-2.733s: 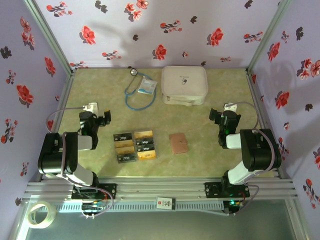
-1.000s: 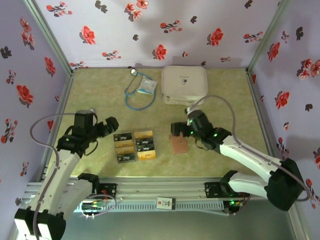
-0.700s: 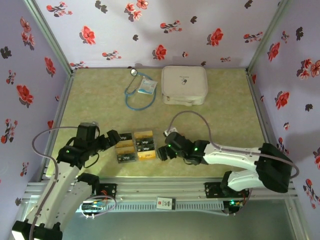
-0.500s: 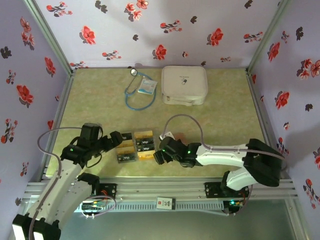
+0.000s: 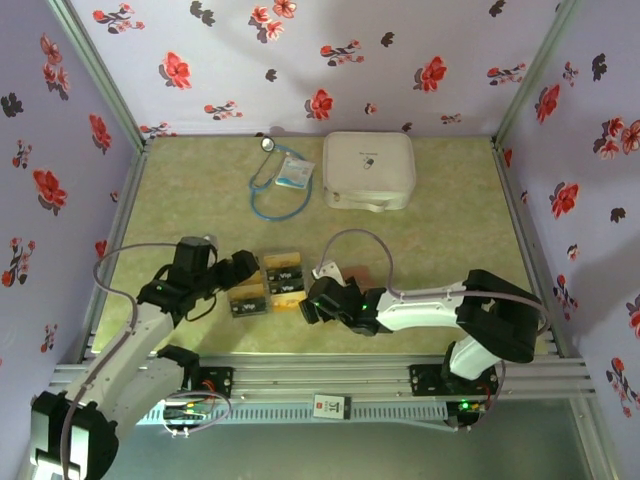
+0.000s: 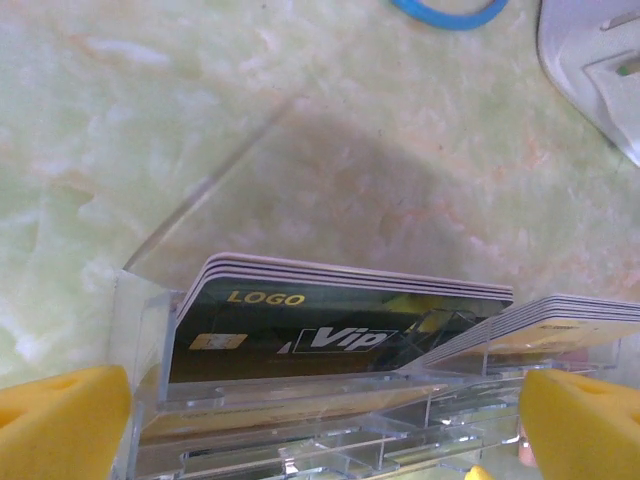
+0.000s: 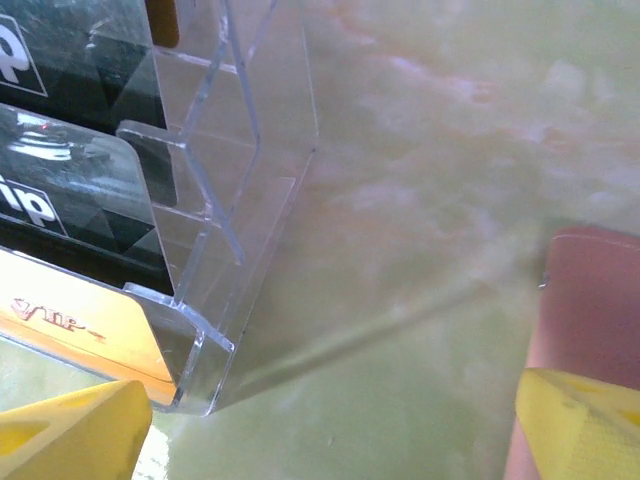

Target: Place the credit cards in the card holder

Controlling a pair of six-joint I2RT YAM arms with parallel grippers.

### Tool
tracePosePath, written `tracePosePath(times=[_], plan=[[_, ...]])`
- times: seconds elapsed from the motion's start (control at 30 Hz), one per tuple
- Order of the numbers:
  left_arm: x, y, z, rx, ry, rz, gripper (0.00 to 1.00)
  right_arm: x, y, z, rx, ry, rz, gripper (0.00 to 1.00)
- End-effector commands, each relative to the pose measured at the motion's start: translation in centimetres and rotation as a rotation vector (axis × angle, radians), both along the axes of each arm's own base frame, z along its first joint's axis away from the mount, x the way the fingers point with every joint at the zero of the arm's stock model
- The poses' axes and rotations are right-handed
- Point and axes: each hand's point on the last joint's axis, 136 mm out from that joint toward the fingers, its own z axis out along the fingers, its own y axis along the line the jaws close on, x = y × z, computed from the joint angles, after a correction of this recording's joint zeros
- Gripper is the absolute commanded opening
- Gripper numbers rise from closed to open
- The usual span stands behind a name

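While left pincer [image 6: 320, 432] and right pincer [image 7: 325, 432] gape empty, a clear rack [image 7: 222, 215] (tiered) holds credit cards [image 6: 340, 325].

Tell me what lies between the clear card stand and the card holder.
Nothing lies there. In the right wrist view, bare green tabletop runs from the clear card stand across to the edge of the card holder.

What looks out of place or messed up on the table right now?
Nothing stands out. The credit cards sit in tidy stacks in their clear tiered rack. The card holder lies flat on the table, apart from the rack. The left gripper and right gripper are open, and nothing looks spilled or damaged.
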Motion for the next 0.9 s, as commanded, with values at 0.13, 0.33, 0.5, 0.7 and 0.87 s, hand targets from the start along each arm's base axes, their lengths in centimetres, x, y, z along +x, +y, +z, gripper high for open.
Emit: tracePosePath(times=[0.13, 0.33, 0.5, 0.7, 0.87], plan=[[2.9, -2.5, 1.4, -0.071, -0.067, -0.04, 1.0, 2.6, -2.1, -0.1, -0.094, -0.103, -0.144, 0.96], [5.7, -3.7, 2.3, -0.058, -0.101, -0.069, 1.0, 5.2, -3.8, 0.3, -0.093, -0.126, -0.237, 0.96], [8.5, -4.8, 3.1, -0.043, -0.141, -0.094, 1.0, 7.3, -4.6, 1.1, -0.076, -0.131, -0.282, 0.96], [11.6, -6.3, 3.0, -0.034, -0.155, -0.124, 1.0, 9.9, -5.3, 1.5, -0.073, -0.118, -0.325, 0.96], [13.8, -7.4, 2.4, -0.032, -0.154, -0.144, 1.0, 11.3, -6.0, 1.3, -0.056, -0.084, -0.354, 0.96]])
